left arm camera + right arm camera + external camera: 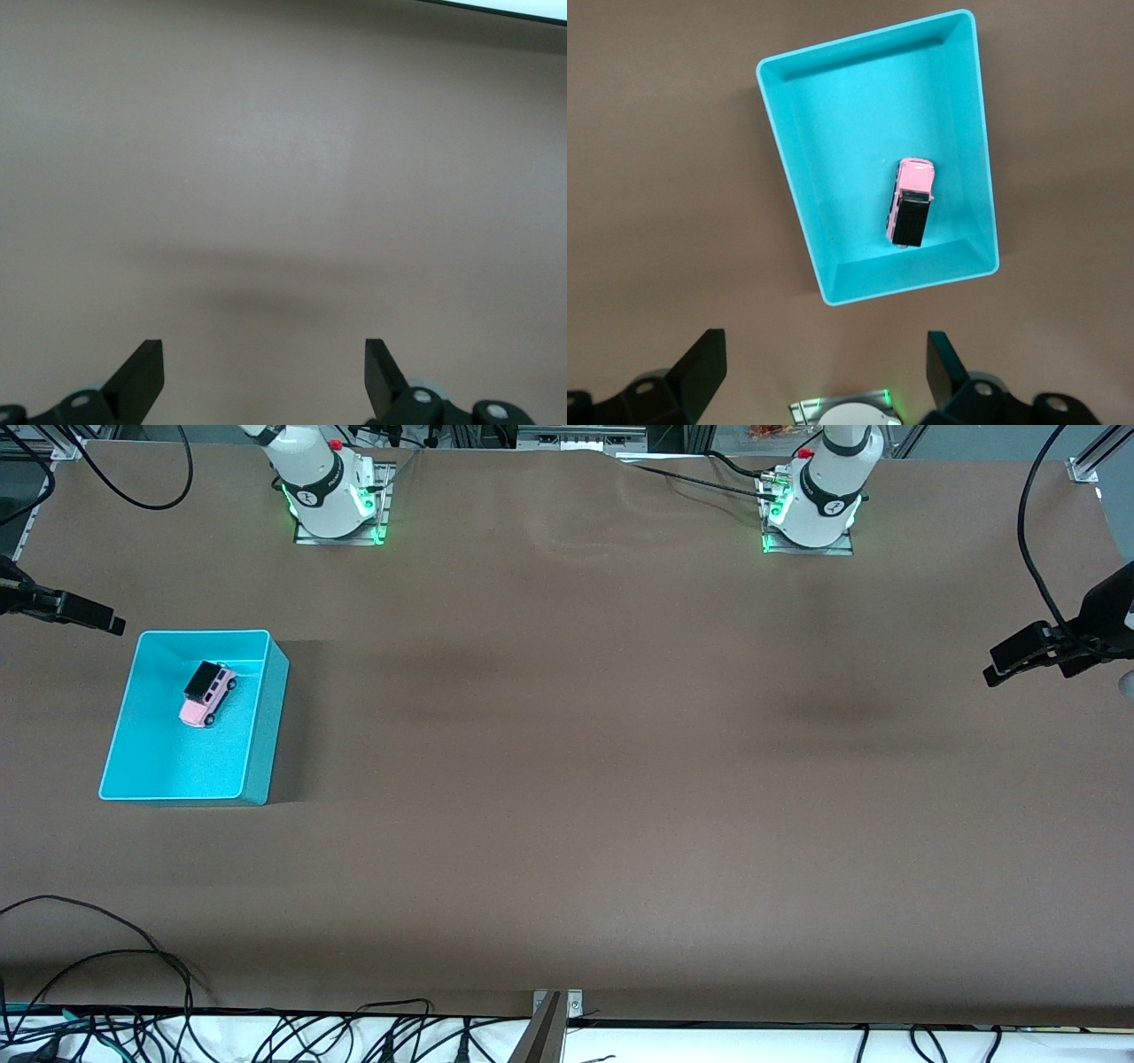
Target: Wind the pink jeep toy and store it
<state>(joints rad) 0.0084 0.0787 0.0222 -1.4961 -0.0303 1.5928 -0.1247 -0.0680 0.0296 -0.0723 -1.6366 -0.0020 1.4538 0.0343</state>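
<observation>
The right gripper [111, 625] hangs beside the cyan bin [266, 717], fingers apart and empty; the pink jeep toy [209, 693] already sits inside the bin; the left gripper [997, 670] waits over bare worktop [576, 779], fingers apart; a careless reach could nudge the bin.

Cyan bin [266, 717] on brown table [620, 779]

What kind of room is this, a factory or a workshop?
Probably a robotics lab: two white arm bases bolted to a brown-covered table, loose cables along its edge, one cyan bin.
</observation>
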